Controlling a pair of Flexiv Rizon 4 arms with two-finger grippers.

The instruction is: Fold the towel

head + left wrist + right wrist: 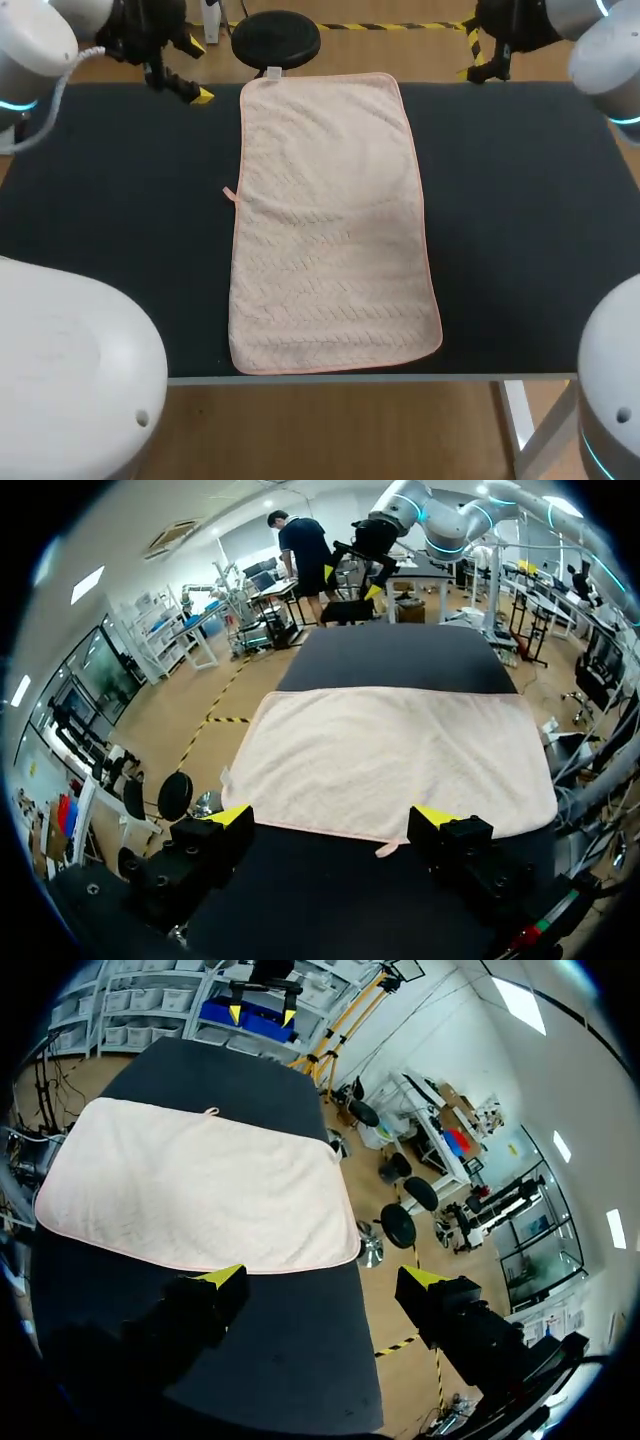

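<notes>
Pale pink terry towel (330, 220) lies flat on the black table (520, 200). Our left gripper (332, 818) and right gripper (322, 1278) hang released at far corners, clear of it.

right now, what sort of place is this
Likely a robot lab bench: a black table, a pink towel flat on it, my left arm and right arm at its far corners.

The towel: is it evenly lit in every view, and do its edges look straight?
Head view: the towel is evenly lit, without glare, edges nearly straight. Left wrist view: even light, but the fisheye bows its edges. Right wrist view: the same bowing, no hard shadow on it.
</notes>
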